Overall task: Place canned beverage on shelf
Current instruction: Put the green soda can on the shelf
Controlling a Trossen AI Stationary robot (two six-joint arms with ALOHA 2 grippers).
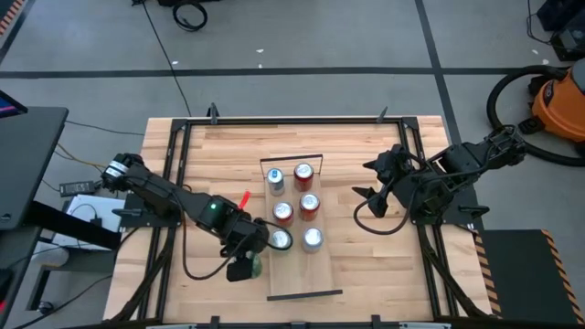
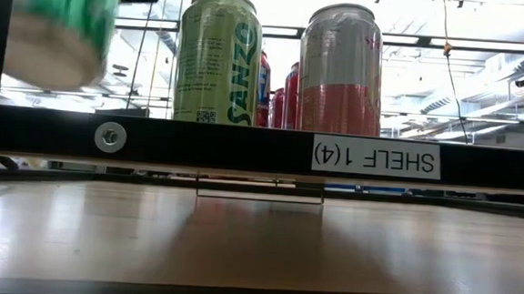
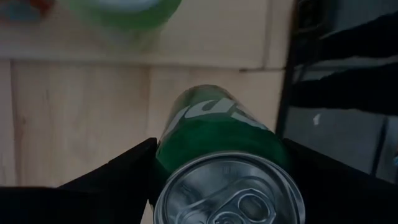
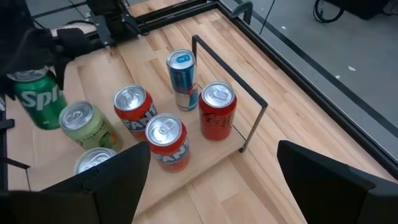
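My left gripper (image 1: 245, 265) pinches green can (image 1: 247, 267) across body, can upright, held off shelf's (image 1: 297, 283) left long edge near front. Free board lies to right, in front of light-green can (image 1: 279, 239). My right gripper (image 1: 368, 178) spread, idle near tabletop's right edge.

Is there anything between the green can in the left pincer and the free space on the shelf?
Nothing visible. The left pincer holds the green can just off the shelf edge, beside the pale green can; the bare board lies nearer the front rail.
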